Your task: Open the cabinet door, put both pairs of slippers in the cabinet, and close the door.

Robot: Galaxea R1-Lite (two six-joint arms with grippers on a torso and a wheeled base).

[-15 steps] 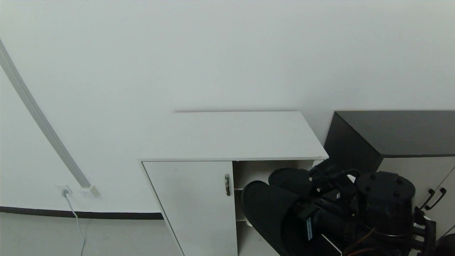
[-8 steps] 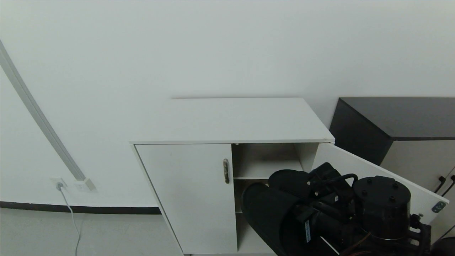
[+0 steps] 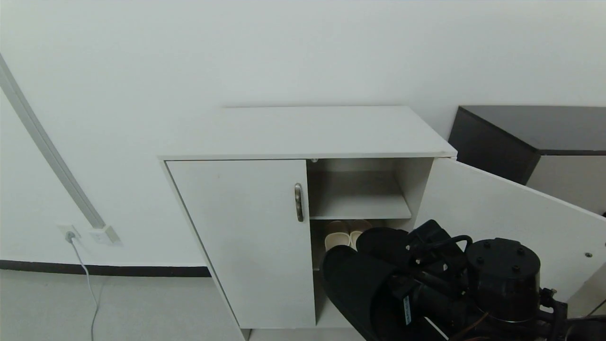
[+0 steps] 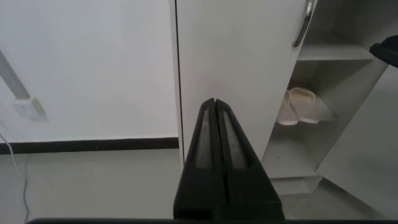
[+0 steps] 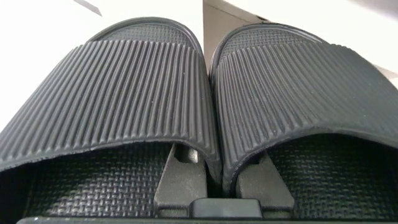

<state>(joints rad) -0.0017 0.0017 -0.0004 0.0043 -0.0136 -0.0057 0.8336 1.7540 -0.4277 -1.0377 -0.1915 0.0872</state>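
Two doors front the white cabinet (image 3: pixel 312 130), which stands on a grey floor (image 3: pixel 118 308) against a pale wall (image 3: pixel 189 57): the left door (image 3: pixel 241 237) is closed and the right door (image 3: pixel 502 213) is swung wide, the beige slippers (image 3: pixel 345 233) sit on the second shelf down, and the black slippers (image 3: pixel 364 274) hang before the opening. From the left wrist, the left gripper (image 4: pixel 215 124) has its fingers pressed together on nothing, facing the closed door. From the right wrist, the right gripper (image 5: pixel 222 180) has a finger inside each black slipper, pinching their adjoining sides together.
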